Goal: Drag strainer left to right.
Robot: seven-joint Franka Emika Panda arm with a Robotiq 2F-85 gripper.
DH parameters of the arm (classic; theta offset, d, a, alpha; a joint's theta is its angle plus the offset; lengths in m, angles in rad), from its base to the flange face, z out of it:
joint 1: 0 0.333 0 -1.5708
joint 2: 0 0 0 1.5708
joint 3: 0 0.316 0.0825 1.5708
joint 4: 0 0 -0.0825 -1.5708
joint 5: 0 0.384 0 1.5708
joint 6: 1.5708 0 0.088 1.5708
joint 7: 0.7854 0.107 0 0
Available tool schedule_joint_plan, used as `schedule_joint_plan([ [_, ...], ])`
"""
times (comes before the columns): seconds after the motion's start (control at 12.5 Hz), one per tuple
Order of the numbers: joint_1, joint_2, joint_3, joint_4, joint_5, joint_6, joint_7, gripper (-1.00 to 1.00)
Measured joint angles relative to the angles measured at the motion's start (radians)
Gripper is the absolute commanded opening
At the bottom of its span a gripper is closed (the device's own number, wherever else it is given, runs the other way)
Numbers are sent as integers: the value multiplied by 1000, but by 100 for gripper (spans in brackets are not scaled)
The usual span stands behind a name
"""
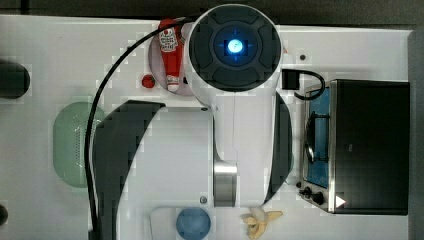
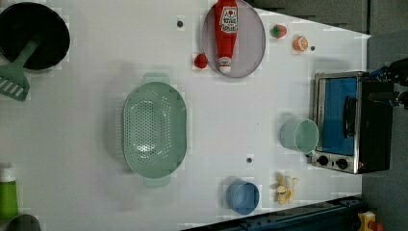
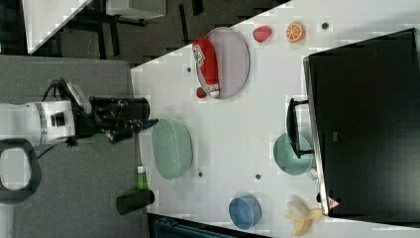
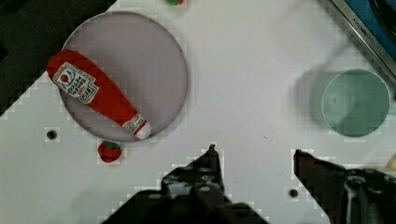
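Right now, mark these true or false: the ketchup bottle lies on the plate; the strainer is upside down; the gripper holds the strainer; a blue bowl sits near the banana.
1. The ketchup bottle lies on the plate: true.
2. The strainer is upside down: false, its perforated hollow faces up.
3. The gripper holds the strainer: false, it is open over bare table, grasping nothing.
4. A blue bowl sits near the banana: true.

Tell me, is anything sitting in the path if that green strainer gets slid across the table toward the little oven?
Partly. In the left view the strainer has bare white table to its right for a stretch. Further right the green cup stands in front of the toaster oven, and the blue bowl sits lower right. A short drag looks clear; a long one would meet the cup.
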Motion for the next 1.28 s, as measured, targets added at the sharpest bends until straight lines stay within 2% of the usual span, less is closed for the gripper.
schedule_joint_plan([
  [0.24,-14,-247,-26,-204,0,-210,27,99],
  [0.32,-31,-297,-21,-199,5,-213,27,100],
  [0.56,-35,-334,-5,-97,3,-170,28,100],
  [0.72,-40,-322,58,-79,9,-177,57,100],
  [0.88,-16,-268,150,-80,21,-180,154,100],
  [1.12,-4,-110,371,-108,-9,-94,401,100],
  [1.28,41,0,472,-122,9,-28,574,100],
])
